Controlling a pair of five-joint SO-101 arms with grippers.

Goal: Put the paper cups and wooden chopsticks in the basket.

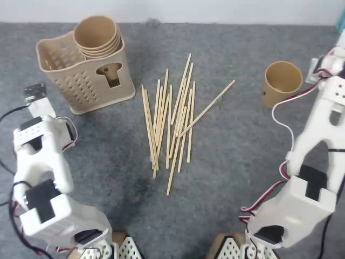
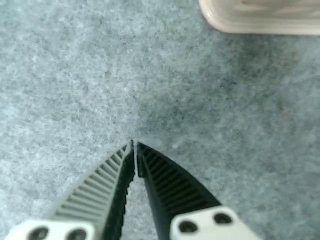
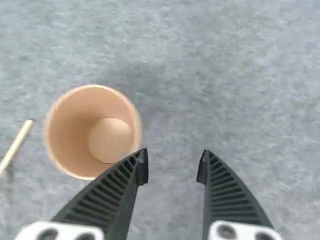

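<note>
Grey, felt-like worktop [image 1: 242,135] carried all items.

Left arm [image 1: 40,178] stood along the left edge of the high view, right arm [image 1: 318,162] along the right edge, both white with red and black wiring.

Basket [image 1: 89,86]: beige, perforated walls, upright at far left, just beyond the left arm. A corner of its base showed in the left wrist view [image 2: 260,17].

Chopsticks [image 1: 171,127]: loose pile flat on the worktop at centre, between the arms and outside the basket. Most lay roughly parallel, running near to far. One stray chopstick [image 1: 207,108] lay slanted off the pile toward the single cup.

Cup stack [image 1: 97,35]: several brown paper cups nested, mouth up, inside the basket's far compartment.

Single cup [image 1: 282,81]: brown paper, upright and empty on the worktop at far right, well apart from the basket, near the right arm's far end.

Right pincer [image 3: 172,165]: fingers spread, nothing between them, above bare worktop just beside the single cup [image 3: 92,131]. One fingertip overlapped the cup's rim in that view; contact could not be judged. A chopstick end [image 3: 15,142] lay left of the cup.

Left pincer [image 2: 135,150]: fingers pressed together, tips meeting, holding nothing, over bare worktop near the basket.
</note>
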